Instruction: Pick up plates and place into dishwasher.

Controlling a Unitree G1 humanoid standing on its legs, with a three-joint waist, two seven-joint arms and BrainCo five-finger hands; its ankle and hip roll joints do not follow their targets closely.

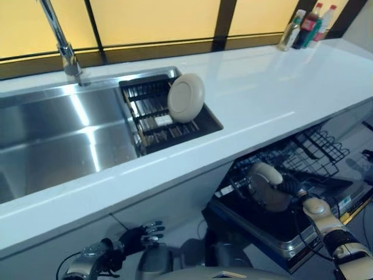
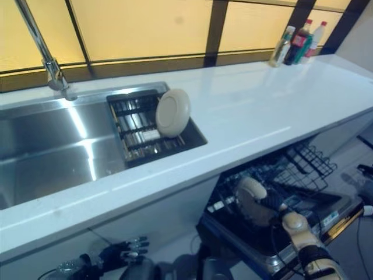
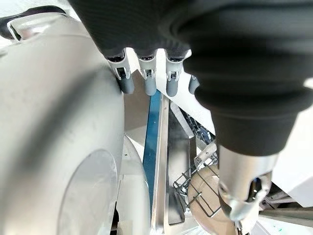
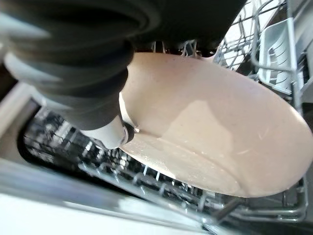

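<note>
Kitchen. Long white surface (image 1: pixel 274 93) with inset stainless-steel sink (image 1: pixel 52 140) and tall chrome tap (image 1: pixel 64 46) at 11 o'clock; black drying rack (image 1: pixel 169 116) beside the basin; sauce bottles (image 1: pixel 306 26) at 1 o'clock; open dishwasher with black wire rack (image 1: pixel 303 157) below at 4 o'clock.

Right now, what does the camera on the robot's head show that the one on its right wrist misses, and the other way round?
The left eye view alone shows the white counter, the sink, the tap, a second plate standing in the drying rack, bottles by the window, and the left hand low by the cabinet. The right wrist view alone shows close up how the right hand has its thumb against the plate's face. Both show the beige plate over the dishwasher rack.
</note>
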